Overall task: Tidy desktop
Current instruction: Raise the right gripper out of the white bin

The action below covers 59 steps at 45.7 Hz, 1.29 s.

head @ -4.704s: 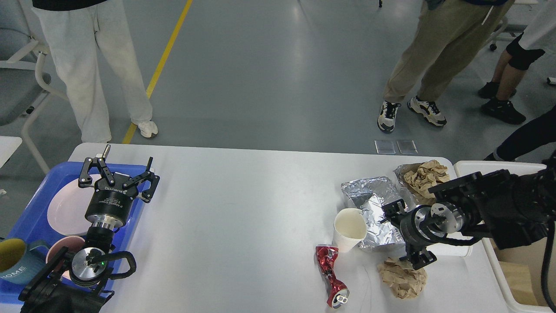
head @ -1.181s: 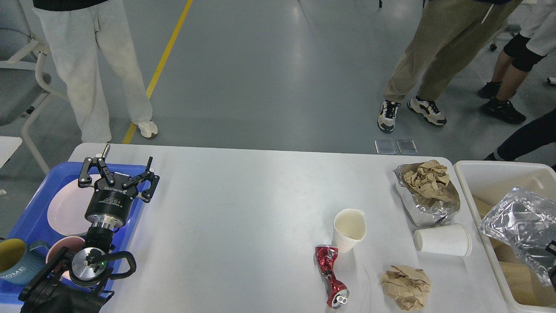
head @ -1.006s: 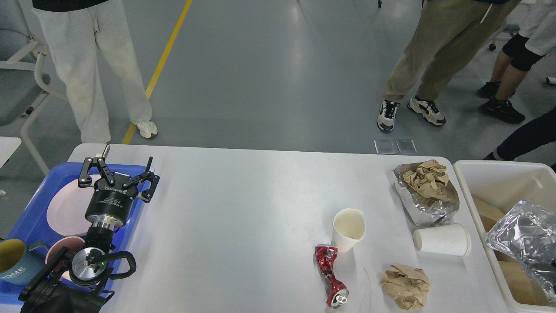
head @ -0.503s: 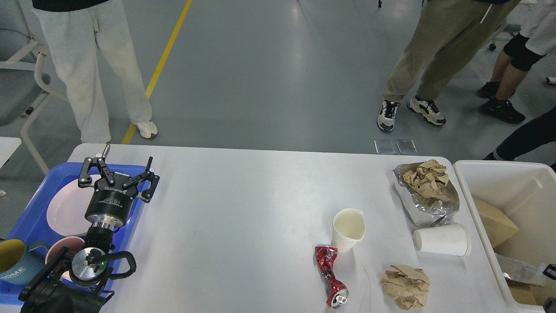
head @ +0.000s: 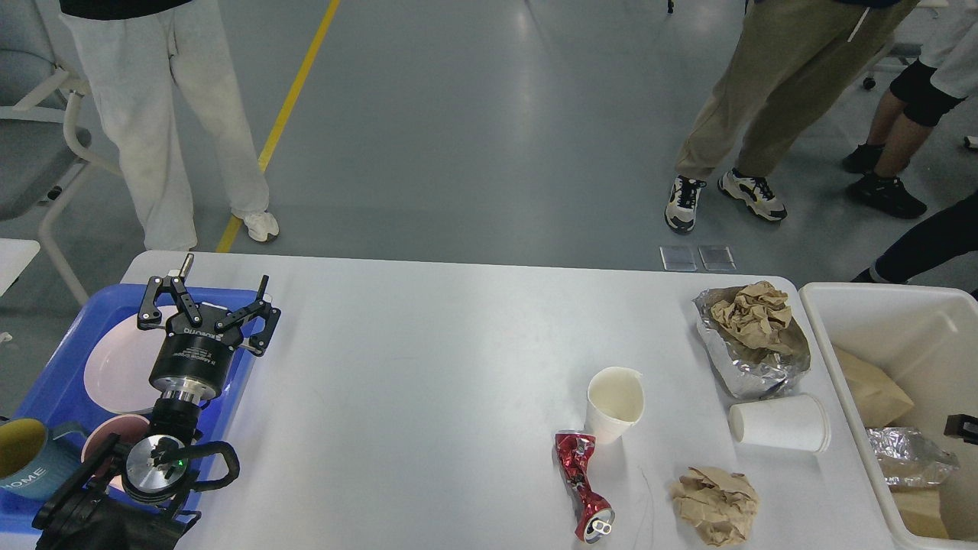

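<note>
The desktop (head: 428,367) fills the lower middle of the head view, and its wide centre is left bare. Beyond its left edge, a blue tray (head: 53,359) is overhung by the left gripper (head: 206,305), whose fingers are spread apart and clamp nothing. Toward the desktop's right edge are gathered an upright paper cup (head: 613,402), a crushed red can (head: 582,484), a tipped white cup (head: 779,422), crumpled brown paper (head: 715,504) and a foil wrapper (head: 745,359). A white bin (head: 833,359) is set against that right edge. Only a dark scrap of the right gripper (head: 961,428) is seen there, its fingers not discernible.

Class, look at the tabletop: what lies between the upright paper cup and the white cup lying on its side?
In the head view, only bare desktop lies between the upright paper cup and the tipped white cup.
</note>
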Each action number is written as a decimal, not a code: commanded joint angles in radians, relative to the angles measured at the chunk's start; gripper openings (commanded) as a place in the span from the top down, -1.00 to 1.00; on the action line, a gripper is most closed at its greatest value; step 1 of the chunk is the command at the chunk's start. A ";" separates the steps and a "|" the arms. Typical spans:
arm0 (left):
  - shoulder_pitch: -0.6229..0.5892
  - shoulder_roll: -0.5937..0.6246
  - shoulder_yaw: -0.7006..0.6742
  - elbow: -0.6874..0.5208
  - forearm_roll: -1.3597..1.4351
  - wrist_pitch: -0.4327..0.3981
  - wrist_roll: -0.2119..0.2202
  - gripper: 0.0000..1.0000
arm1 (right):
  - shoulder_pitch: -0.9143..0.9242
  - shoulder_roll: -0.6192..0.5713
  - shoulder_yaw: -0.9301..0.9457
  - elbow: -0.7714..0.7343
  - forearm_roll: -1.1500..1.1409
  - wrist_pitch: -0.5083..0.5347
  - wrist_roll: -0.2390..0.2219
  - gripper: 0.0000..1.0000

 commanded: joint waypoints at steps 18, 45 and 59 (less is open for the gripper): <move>0.000 0.000 0.000 0.000 0.000 -0.002 0.000 -0.93 | 1.070 0.154 -0.485 0.496 -0.018 0.781 -0.002 -1.00; 0.000 0.000 -0.001 0.000 0.000 0.000 0.000 -0.93 | 1.750 0.260 -0.601 1.137 -0.009 0.642 0.018 -0.98; 0.000 0.000 0.000 0.000 0.000 0.000 0.000 -0.93 | 1.750 0.310 -0.623 1.136 -0.005 0.583 0.156 -1.00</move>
